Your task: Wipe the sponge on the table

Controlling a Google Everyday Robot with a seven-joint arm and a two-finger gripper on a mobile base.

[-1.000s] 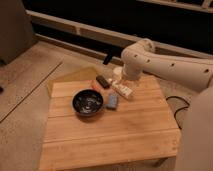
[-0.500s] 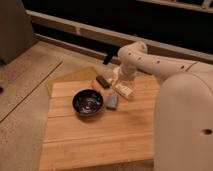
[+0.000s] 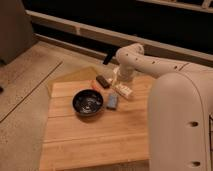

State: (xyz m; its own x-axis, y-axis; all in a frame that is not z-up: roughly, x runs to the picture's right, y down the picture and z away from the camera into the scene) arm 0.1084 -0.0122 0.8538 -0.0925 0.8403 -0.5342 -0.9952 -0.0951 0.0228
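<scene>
Workspace of a one-armed mobile robot, seen from above and to the near right. The low square desk (image 3: 90, 142) with a top of light wooden slats carries several things. A round black bowl (image 3: 88, 103) sits left of centre, and the small flat blue rectangular sponge (image 3: 112, 101) lies just right of it, flat on the slats. An orange piece with a dark block (image 3: 101, 81) is at the far edge, with a pale cream oblong box (image 3: 125, 91) to its right.

The white arm (image 3: 150, 65) arches in from the right and drops its end effector (image 3: 120, 83) to the far side of the desk. There it hangs close over the cream box and just beyond the sponge. The end effector is spread wide and released, and the sponge lies apart from it.

Over the last second the bulky near link of the arm has swung into the right foreground and now hides the desk's right side. The end effector has come down a little, and the bowl, sponge, orange piece and box have kept their places.

For the task, this means only the arm and its end effector have moved. The sponge rests free on the surface it is meant to wipe. Such a scene fits an approach to take up the sponge, and equally a sponge set down after a pass.
</scene>
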